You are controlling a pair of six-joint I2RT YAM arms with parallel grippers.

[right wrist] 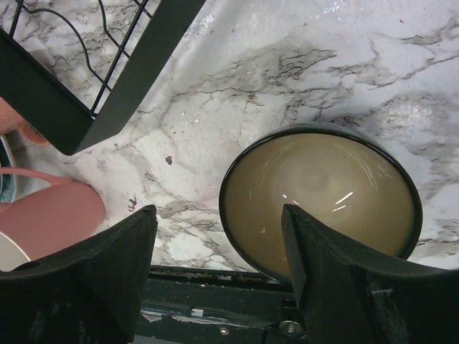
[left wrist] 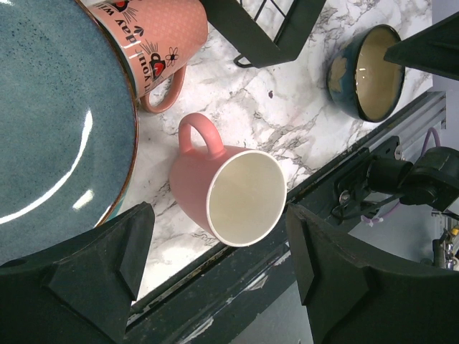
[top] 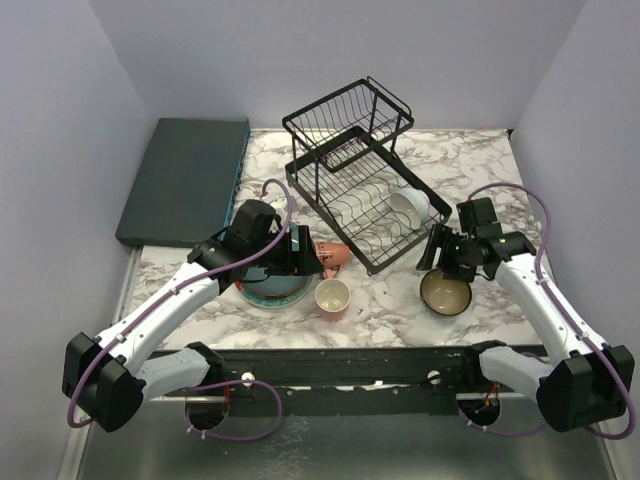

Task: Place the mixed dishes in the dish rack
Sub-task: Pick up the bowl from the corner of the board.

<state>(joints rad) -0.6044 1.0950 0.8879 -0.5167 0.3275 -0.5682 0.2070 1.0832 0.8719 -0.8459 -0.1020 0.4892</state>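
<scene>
Top view: only a white bowl (top: 408, 205) sits in the dish rack (top: 345, 125); the plate stack (top: 275, 287), plain pink mug (top: 332, 297), printed mug (top: 333, 256) and dark bowl (top: 446, 292) lie on the desk from its 7 to 5 o'clock, so most of the loading looks undone. Left wrist: the left gripper (left wrist: 219, 222) gapes wide and empty above the plain pink mug. Right wrist: the right gripper (right wrist: 215, 229), equally spread and empty, has the dark bowl at 3 o'clock.

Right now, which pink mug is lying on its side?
The printed mug beside the teal plate; the plain mug stands upright.
</scene>
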